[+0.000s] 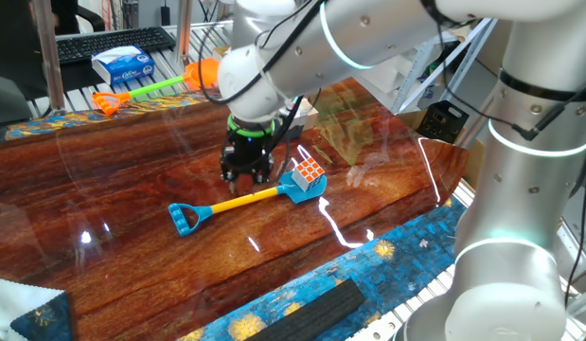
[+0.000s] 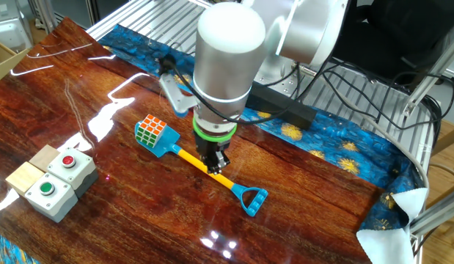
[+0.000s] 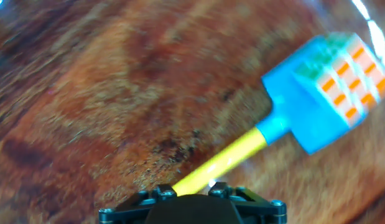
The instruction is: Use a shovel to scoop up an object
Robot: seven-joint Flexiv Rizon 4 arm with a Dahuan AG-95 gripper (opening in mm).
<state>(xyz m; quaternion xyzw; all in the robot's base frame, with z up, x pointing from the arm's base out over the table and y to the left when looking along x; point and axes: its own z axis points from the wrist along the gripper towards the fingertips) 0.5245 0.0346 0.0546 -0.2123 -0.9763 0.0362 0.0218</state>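
One arm (image 1: pixel 520 142), white and silver with green-lit rings, bends over a glossy red-brown wooden table (image 1: pixel 103 189) and hangs its wrist straight down near the table's middle. Along the table's edges runs a blue cloth (image 2: pixel 337 147) patterned with yellow swirls. Next in size, a pair of beige button boxes (image 2: pixel 54 180) sits near one corner in the other fixed view, one with a red button, one with a green, well apart from the arm. Off the far edge in one fixed view lies an orange-bladed toy shovel (image 1: pixel 155 87) with a green shaft, beside a blue and white carton (image 1: pixel 122 64). The shovel (image 2: pixel 204 165) lies flat on the wood at mid-table: light-blue blade, yellow shaft, blue D-shaped handle toward the near edge. The gripper (image 2: pixel 215 163), black, stands directly over the yellow shaft about midway along it; its fingers are drawn narrow above the shaft, and in the hand view the shaft runs straight in between them at the bottom of the frame. The pads are not pressing on the shaft but hover above it. Smallest, the Rubik's cube (image 2: pixel 151 130) sits on the shovel's blade, tilted, showing white, orange and green squares; in one fixed view it shows white and red faces.
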